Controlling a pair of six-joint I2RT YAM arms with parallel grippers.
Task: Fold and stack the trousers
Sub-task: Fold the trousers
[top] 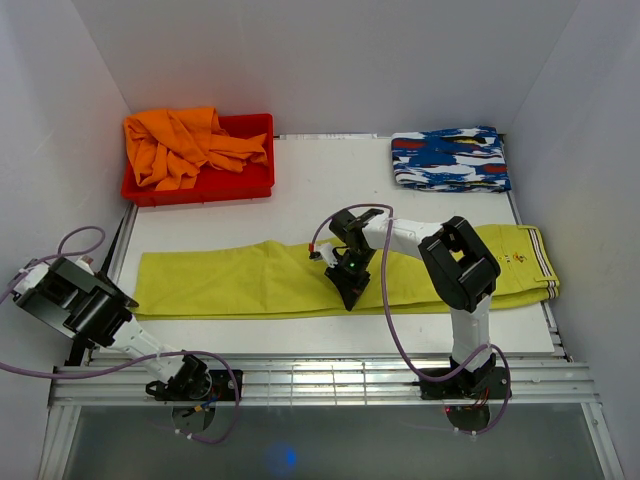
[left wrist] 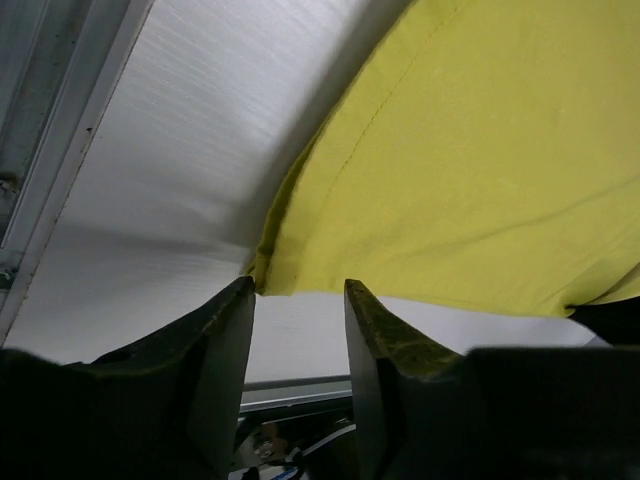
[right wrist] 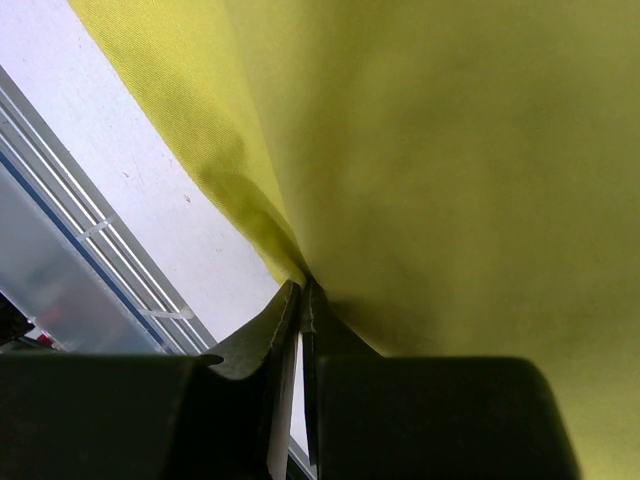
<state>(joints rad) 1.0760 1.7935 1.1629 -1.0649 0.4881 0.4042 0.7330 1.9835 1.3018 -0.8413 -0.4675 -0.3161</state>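
The yellow-green trousers [top: 240, 280] lie flat across the table, with the striped waistband [top: 543, 262] at the right end. My right gripper [top: 350, 297] is shut on the trousers' near edge about midway along. In the right wrist view the cloth [right wrist: 450, 150] bunches into a fold right at the closed tips of the right gripper [right wrist: 303, 285]. My left gripper [top: 128, 300] sits at the trousers' left end. In the left wrist view the left gripper [left wrist: 298, 285] is open with nothing between its fingers, and the trouser leg's hem corner [left wrist: 272, 270] lies just beyond the tips.
A red bin [top: 255, 180] with an orange garment [top: 185, 145] stands at the back left. A folded blue, white and red cloth [top: 450, 160] lies at the back right. White walls close in both sides. A metal rail [top: 320, 375] runs along the near edge.
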